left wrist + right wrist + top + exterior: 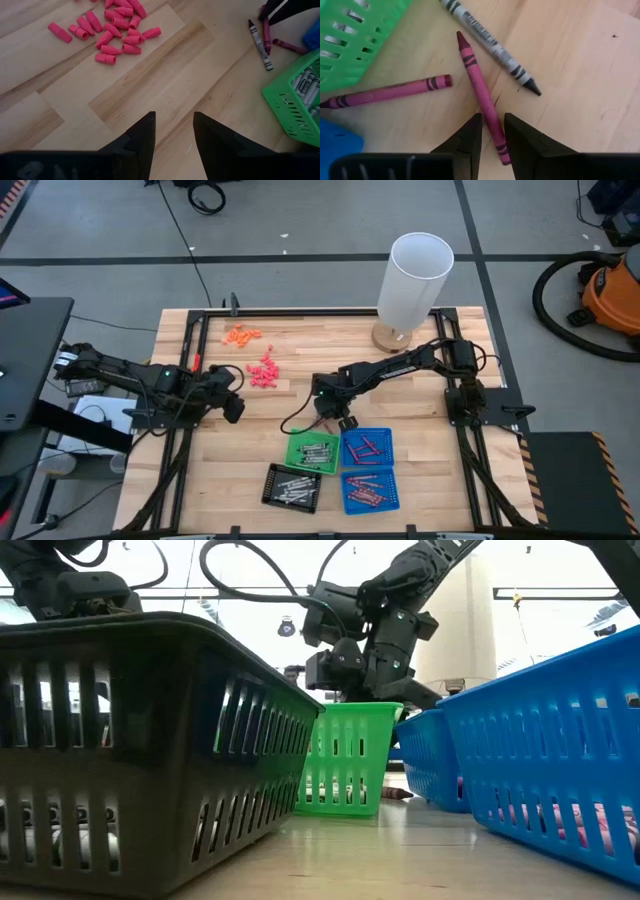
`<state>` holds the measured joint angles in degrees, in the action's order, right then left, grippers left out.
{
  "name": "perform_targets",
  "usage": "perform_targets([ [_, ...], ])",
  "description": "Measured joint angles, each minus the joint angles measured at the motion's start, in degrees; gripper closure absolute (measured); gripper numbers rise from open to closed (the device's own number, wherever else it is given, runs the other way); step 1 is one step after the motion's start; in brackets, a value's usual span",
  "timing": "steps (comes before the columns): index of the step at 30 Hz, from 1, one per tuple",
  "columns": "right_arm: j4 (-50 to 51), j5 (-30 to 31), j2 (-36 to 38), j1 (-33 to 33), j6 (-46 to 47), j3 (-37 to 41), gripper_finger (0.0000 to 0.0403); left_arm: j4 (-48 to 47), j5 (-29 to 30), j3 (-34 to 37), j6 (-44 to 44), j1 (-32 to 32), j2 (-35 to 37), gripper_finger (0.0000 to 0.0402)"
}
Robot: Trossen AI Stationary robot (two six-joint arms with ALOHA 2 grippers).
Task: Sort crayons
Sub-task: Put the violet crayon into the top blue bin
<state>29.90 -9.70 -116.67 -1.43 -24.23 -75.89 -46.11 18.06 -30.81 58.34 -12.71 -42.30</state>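
- Left gripper (pixel 233 408) sits at the left side of the table (pixel 230 460), well above bare wood; from my station I see its two dark fingers (pixel 142 137) parted with nothing between them.
- Just far and right of it lies a cluster of chunky pink bits (pixel 263 371), with a smaller orange cluster (pixel 241 335) farther back.
- Near the front edge stands a black basket (pixel 292 486) holding grey crayons (pixel 292 485).
- Beside it, slightly farther back, a green basket (pixel 314 451) also holds grey crayons.
- Right gripper (pixel 492 132) reaches in from the right and hangs just beyond the green basket; its fingers are narrowly parted and straddle a maroon crayon (pixel 480 95) lying on the wood. I cannot tell whether they are pressing on it.
- Two more loose crayons lie close by on the table: a second maroon one (pixel 390 91) next to the green basket, and a grey one (pixel 490 46) on the other side.
- Two blue baskets (pixel 368 447) sit right of the green one, one behind the other, both holding maroon crayons.
- Far right of centre, a tall white cylinder (pixel 413 285) stands at the back of the table.
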Motion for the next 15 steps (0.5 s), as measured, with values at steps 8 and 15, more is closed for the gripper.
perform_targets([
  [8,0.11,-0.23,-0.03,-0.02,-1.95,0.05,0.0361,0.0,-0.04,0.0,0.47,0.0,0.0,0.0259],
  [15,2.22,-0.73,0.36,0.0,-2.97,-2.01,0.0379,0.76,1.14,0.0,0.91,0.0,-0.25,0.0259],
])
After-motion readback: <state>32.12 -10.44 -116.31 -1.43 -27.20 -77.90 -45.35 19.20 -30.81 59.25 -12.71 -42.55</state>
